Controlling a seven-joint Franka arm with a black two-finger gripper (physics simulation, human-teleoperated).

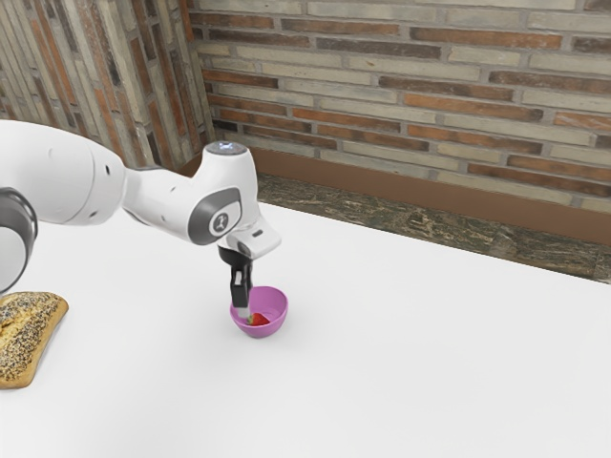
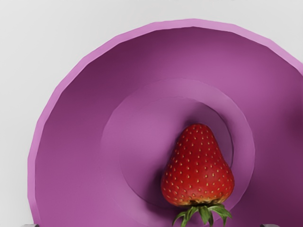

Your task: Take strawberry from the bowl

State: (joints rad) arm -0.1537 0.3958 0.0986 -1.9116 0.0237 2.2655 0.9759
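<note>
Black two-finger gripper point(image 1: 244, 311) is down at the small pink-purple round plastic-looking bowl point(image 1: 260, 332), tips low by the bowl's mouth at the side nearest the arm base. Fingers are open: the wrist view has the two fingertips wide apart, nothing pinched between them. The red, seeded strawberry with green leaves point(image 2: 198, 165) lies on its side inside the bowl, on the floor and off-centre. White tabletop point(image 1: 410, 372) underneath; seeded golden-brown bread piece point(image 1: 27, 334) well apart, at the exterior view's left.

Step looks like final alignment before the grasp, berry still to be lifted out. Main risk is the bowl wall — one fingertip lines up close to the rim in the wrist view, so a straight drop could catch it and tip or push the bowl. The berry's leafy end seems nearest the line between the fingertips, so closing without shifting toward the pointed end might grab leaves or the narrowing shoulder, and it could slip out. Tapered shape may also squirt or roll along the curved floor if the pads meet it unevenly. Going too deep would press the tips into the bottom; too hard a squeeze might bruise soft fruit. Lift straight up, or the berry could knock the rim.
</note>
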